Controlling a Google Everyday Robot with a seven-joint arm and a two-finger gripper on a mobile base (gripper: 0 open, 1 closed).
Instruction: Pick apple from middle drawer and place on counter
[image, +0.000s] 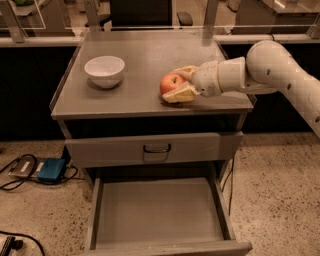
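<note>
The red-orange apple (170, 83) is on the grey counter (150, 55), right of centre near the front edge. My gripper (181, 83) reaches in from the right on a white arm, its yellowish fingers (179, 94) shut around the apple's right side. The middle drawer (157, 212) is pulled open below, and its bare floor holds nothing.
A white bowl (105, 69) stands on the counter's left part. The shut upper drawer front with a dark handle (156, 148) is above the open drawer. A blue box with cables (51, 170) lies on the speckled floor at left.
</note>
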